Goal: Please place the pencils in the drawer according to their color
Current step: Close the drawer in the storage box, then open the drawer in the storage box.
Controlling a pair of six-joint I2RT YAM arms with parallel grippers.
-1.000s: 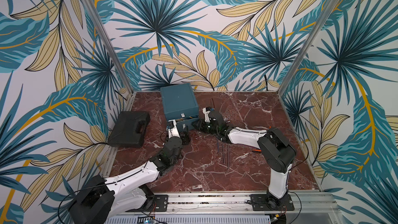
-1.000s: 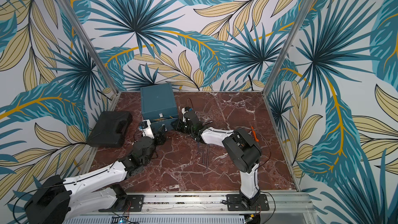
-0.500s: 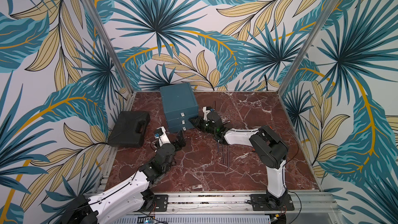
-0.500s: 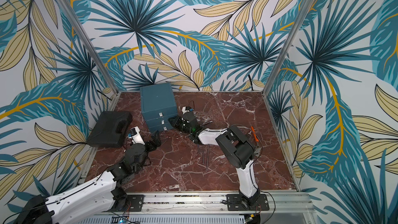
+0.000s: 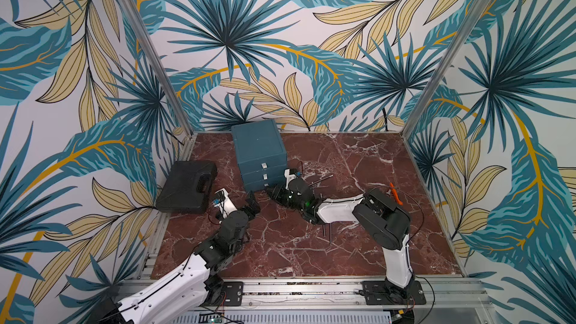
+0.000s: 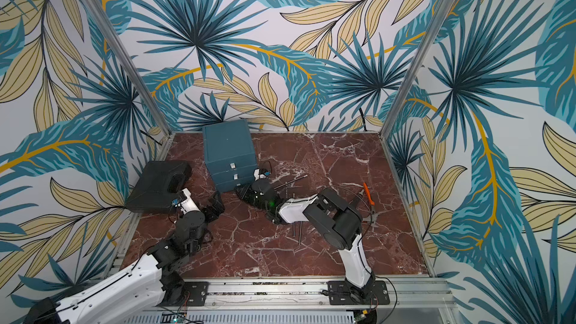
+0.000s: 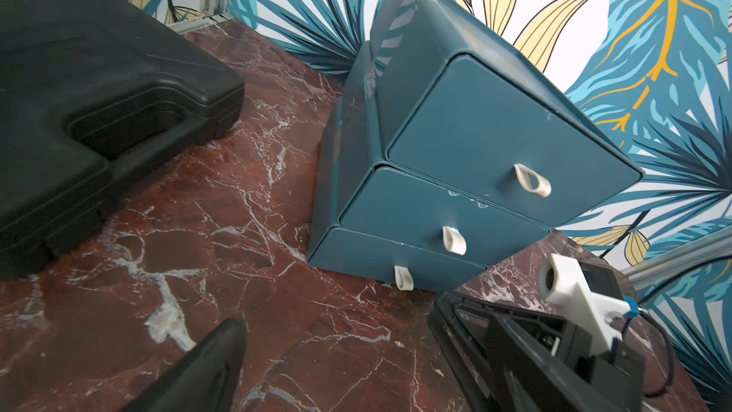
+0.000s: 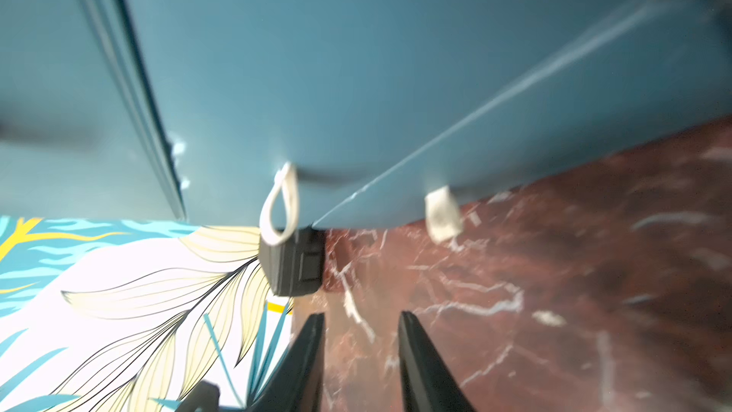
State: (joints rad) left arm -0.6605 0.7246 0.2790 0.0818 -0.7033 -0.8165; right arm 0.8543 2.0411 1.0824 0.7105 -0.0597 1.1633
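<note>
Well, left gripper (image 5: 253,202) gapes empty; right gripper (image 8: 360,319) narrowly parted.

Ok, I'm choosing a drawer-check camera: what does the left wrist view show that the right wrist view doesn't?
Left wrist only: all three closed drawer fronts. Right wrist only: the gap between the parted jaws of the right gripper, nothing in it. Both: the black plastic case, the teal drawer cabinet, white pull tabs, the marble table. Neither shows pencils.

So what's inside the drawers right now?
Can't be seen: all three drawers of the cabinet look shut, showing only fronts and white tabs. Whatever is inside is covered. Dark pencils lie outside on the table.
</note>
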